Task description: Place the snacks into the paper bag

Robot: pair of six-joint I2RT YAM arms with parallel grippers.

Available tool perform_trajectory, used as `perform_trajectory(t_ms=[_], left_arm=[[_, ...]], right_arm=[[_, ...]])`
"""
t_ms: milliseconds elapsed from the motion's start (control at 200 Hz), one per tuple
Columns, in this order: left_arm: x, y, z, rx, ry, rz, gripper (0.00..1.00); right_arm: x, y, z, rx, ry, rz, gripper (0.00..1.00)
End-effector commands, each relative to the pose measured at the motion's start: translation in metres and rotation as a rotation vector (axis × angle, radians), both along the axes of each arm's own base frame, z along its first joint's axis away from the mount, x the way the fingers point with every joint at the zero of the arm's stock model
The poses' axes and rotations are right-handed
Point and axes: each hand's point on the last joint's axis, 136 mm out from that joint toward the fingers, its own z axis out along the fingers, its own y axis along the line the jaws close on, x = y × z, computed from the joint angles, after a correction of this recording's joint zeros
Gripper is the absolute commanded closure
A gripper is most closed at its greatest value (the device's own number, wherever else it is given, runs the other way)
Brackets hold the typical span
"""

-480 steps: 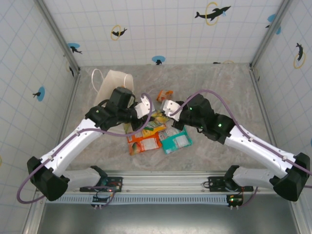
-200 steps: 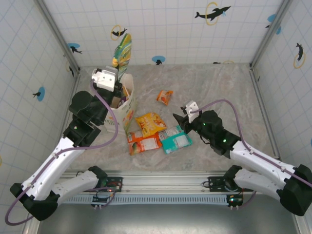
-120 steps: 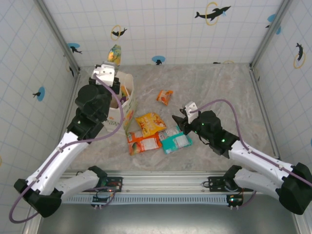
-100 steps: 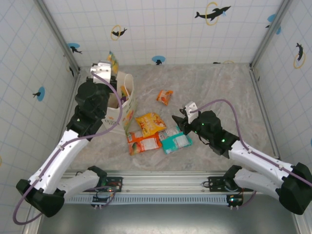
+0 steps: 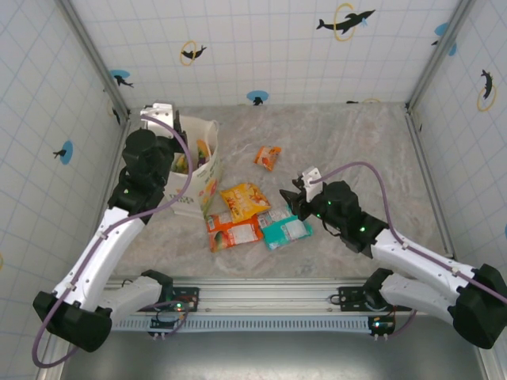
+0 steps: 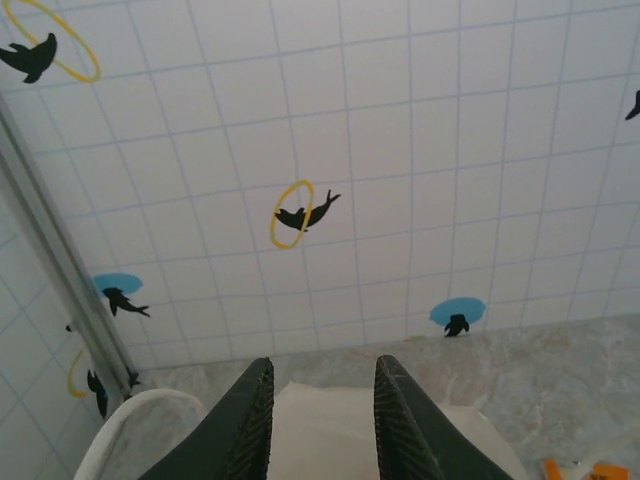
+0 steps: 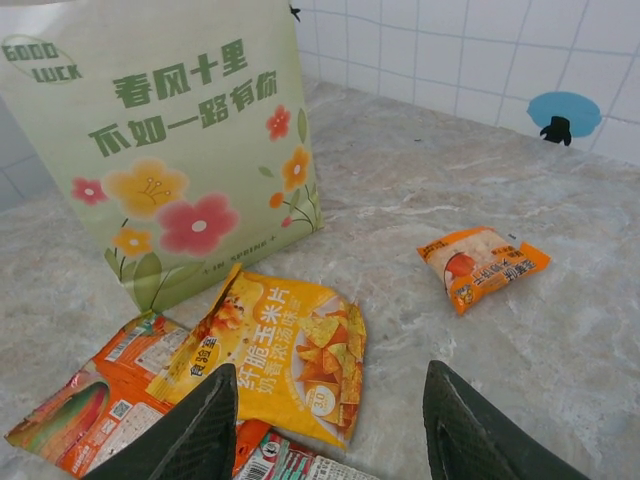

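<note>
Left pincer (image 6: 322, 385) parted, empty, above paper bag (image 7: 170, 150). Right pincer (image 7: 330, 400) spread, empty, over yellow packet (image 7: 285, 345) lying on worktop (image 7: 450, 170) beside bag. Packets look light, thin, slick, crinkly; best pinched at a sealed edge.

Both arms extended.
The left gripper (image 6: 322, 375) is high, the right gripper (image 7: 330, 378) low; both have fingers apart, empty.

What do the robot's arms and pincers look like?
The left arm and right arm are white with chunky black joints, each with a looping purple cable. The left pincer and right pincer each have two dark curved fingers.
</note>
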Motion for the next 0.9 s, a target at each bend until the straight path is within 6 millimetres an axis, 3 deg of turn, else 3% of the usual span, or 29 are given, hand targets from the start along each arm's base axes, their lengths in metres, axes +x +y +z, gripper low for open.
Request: perform_trajectory(t_ms=[0, 380, 525, 671, 896], left_arm=[[-0.009, -0.011, 0.014, -0.079, 0.021, -0.077, 0.64], [-0.054, -0.038, -0.005, -0.153, 0.235, -0.298, 0.36], [-0.077, -0.05, -0.029, -0.156, 0.359, -0.403, 0.33], [-0.099, -0.056, -0.054, -0.174, 0.443, -0.465, 0.32], [-0.126, -0.056, -0.082, -0.175, 0.534, -0.517, 0.3]], right_arm=[[0.006, -0.004, -0.012, 0.022, 0.104, -0.043, 0.48], [0.006, -0.032, -0.062, 0.001, 0.504, -0.122, 0.46], [0.002, -0.057, -0.092, -0.002, 0.738, -0.207, 0.46], [-0.011, -0.069, -0.117, -0.019, 0.891, -0.196, 0.46], [-0.027, -0.069, -0.144, -0.046, 1.001, -0.119, 0.46]])
